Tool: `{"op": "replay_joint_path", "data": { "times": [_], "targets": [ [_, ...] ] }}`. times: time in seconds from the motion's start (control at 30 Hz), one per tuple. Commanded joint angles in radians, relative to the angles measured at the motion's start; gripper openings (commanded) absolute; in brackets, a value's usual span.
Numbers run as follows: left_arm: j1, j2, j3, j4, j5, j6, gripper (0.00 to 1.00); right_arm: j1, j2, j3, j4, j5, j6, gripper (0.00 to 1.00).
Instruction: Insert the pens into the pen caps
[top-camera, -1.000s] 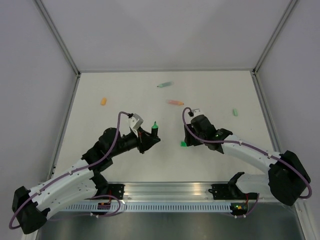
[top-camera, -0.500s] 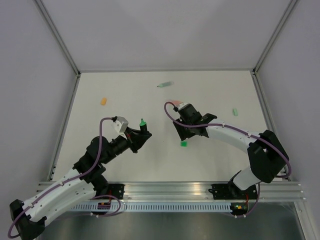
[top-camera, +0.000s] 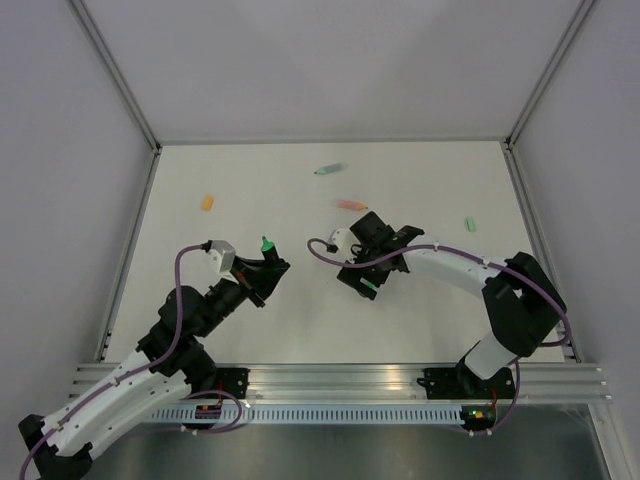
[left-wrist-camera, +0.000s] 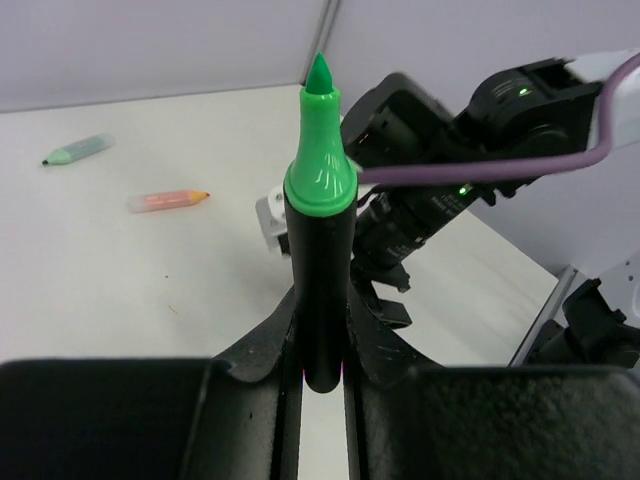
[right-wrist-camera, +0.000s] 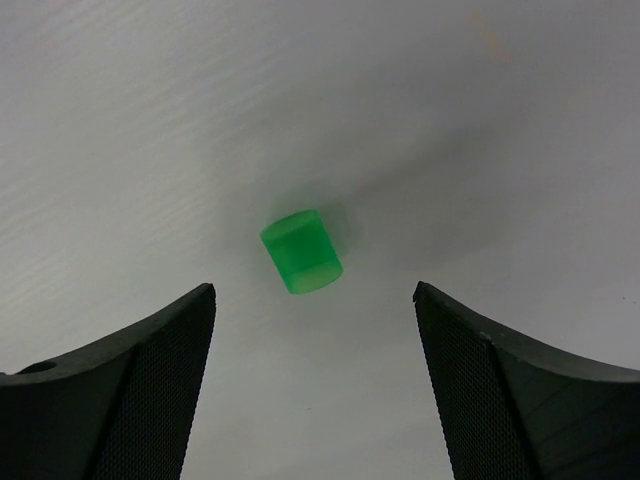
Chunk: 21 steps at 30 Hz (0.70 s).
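The left jaws are closing tight on the black and bright green pen (left-wrist-camera: 320, 250), pinching its black lower barrel between their 2 fingers (left-wrist-camera: 250, 385). In the left wrist view the pen is standing upright in the middle of the frame, its pointed green tip uppermost and uncapped. From above, this pen (top-camera: 266, 248) is sitting left of centre, at the end of the left arm (top-camera: 150, 350).

The right jaws are standing wide open and holding nothing. In the right wrist view their 2 fingers (right-wrist-camera: 150, 350) are framing the lower corners, and the bright green cap (right-wrist-camera: 300, 251) is lying on the counter (right-wrist-camera: 480, 120) between them, touching neither. From above, only a sliver of that cap (top-camera: 371, 290) is showing just below the head of the right arm (top-camera: 470, 270), near the middle of the frame.

The pale mint green pen (top-camera: 330, 169) is lying in the upper middle of the overhead frame, and the salmon orange pen (top-camera: 350, 204) is lying just below it, close above the right arm's head. Both are also showing at the upper left of the left wrist view, mint (left-wrist-camera: 78, 150) above salmon (left-wrist-camera: 168, 200). The orange cap (top-camera: 207, 202) is lying at the upper left of the counter, well apart from the pens, and the pale mint green cap (top-camera: 469, 224) is lying at the right.
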Motion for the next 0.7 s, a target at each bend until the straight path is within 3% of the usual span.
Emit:
{"op": "replay_joint_path", "data": {
  "times": [0.0,0.23,0.67],
  "targets": [
    [-0.002,-0.049,-0.006,0.015,-0.043,-0.006,0.02,-0.018,0.089,0.046,-0.092,0.010,-0.206,0.86],
    [-0.004,-0.152,-0.007,-0.028,-0.085,-0.009,0.02,-0.052,0.138,0.092,-0.100,-0.028,-0.272,0.82],
    [-0.002,-0.160,-0.006,-0.041,-0.102,-0.012,0.02,-0.054,0.230,0.130,-0.106,-0.110,-0.322,0.76]
  ]
}}
